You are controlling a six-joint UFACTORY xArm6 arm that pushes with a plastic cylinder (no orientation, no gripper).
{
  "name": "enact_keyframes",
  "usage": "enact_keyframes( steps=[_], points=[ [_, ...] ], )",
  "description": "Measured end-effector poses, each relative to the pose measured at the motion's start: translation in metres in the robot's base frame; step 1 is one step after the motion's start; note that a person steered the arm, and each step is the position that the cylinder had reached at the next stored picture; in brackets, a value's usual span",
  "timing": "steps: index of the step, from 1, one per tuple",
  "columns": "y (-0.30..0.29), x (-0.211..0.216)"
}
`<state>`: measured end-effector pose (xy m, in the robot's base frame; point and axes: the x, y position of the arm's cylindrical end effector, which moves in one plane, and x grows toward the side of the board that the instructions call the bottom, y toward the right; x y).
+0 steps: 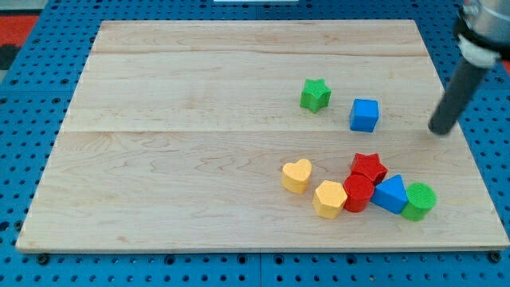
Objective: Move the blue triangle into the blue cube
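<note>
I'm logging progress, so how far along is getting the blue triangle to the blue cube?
Nothing looks done: the blue triangle sits wedged between the red cylinder and green cylinder, well below the blue cube. My tip stands right of the cube, touching no block. The whole push remains.

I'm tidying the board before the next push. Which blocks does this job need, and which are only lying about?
Needed: blue triangle, blue cube, my tip at the cube's right, apart from it.

Lying about: green star, red star, red block, yellow heart, yellow block, green cylinder.
</note>
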<state>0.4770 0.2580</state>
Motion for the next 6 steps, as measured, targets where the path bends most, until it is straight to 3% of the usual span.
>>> enact_keyframes(
  steps=[1,2,4,6],
  points=[
    [0.000,0.017],
    [0.000,0.077],
    [0.001,0.141],
    [-0.023,0.142]
  ],
)
